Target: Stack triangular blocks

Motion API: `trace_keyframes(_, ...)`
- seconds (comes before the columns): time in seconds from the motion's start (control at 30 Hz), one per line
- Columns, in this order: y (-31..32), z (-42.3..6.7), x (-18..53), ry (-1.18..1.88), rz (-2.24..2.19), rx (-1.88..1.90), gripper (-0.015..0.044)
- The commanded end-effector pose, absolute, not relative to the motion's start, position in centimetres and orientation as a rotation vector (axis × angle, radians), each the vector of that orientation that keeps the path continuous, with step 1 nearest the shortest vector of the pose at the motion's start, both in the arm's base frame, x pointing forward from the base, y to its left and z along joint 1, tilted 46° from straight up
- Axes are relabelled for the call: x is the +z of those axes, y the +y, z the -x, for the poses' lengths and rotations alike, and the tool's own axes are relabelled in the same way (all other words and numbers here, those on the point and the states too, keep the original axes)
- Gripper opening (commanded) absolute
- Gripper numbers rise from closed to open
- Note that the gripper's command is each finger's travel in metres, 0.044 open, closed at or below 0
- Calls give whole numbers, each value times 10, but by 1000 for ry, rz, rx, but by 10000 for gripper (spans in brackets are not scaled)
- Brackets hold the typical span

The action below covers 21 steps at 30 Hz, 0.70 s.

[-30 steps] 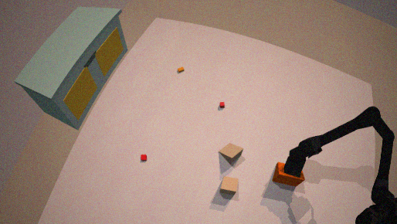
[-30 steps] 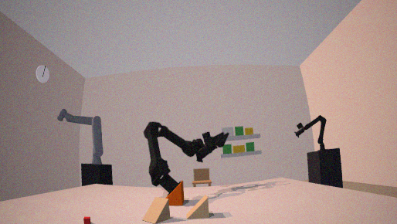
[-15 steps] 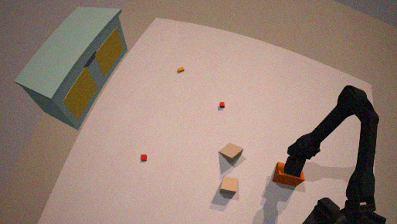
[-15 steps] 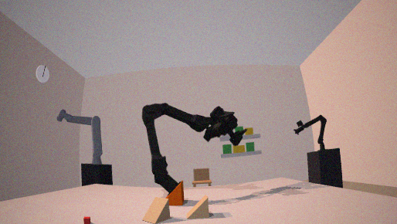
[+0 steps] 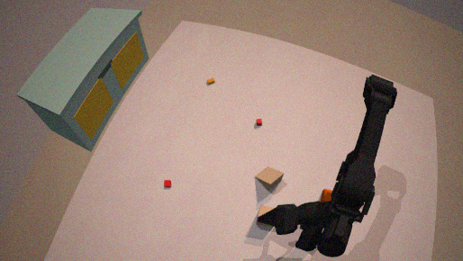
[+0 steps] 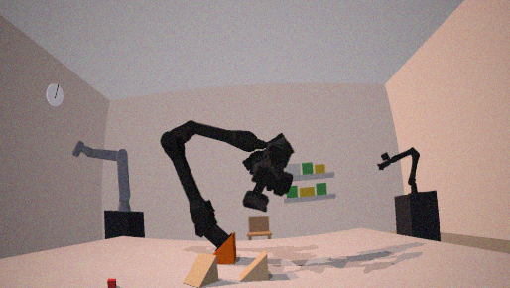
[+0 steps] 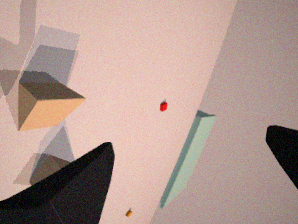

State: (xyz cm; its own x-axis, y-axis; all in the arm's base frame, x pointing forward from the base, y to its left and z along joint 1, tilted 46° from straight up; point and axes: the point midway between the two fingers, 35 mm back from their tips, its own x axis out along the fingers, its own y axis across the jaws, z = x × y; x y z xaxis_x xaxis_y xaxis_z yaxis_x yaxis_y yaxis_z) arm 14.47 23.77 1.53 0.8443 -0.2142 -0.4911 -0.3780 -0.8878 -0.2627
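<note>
Two tan triangular blocks rest apart on the table (image 5: 194, 144). One tan block (image 5: 269, 175) (image 6: 256, 268) (image 7: 45, 102) is in full view. The other tan block (image 5: 265, 210) (image 6: 202, 270) (image 7: 44, 167) is partly covered by my gripper in the top view. An orange wedge (image 5: 326, 194) (image 6: 226, 249) stands just behind them, near the arm's base. My gripper (image 5: 272, 217) (image 6: 256, 199) (image 7: 190, 141) is open and empty. It hangs high above the table, over the blocks, touching nothing.
Two small red cubes (image 5: 258, 121) (image 5: 167, 183) and a small orange piece (image 5: 210, 81) (image 7: 128, 213) lie farther out on the table. A teal cabinet (image 5: 81, 67) (image 7: 186, 159) stands beyond the table's left edge.
</note>
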Motion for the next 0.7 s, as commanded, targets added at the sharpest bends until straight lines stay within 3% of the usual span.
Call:
trace_keyframes(0.0,168,-173,27,794,2913,842,440)
trace_keyframes(0.23,81,-181,50,1285,3010,1318,440)
trace_keyframes(0.67,77,-183,47,1286,3006,1333,440)
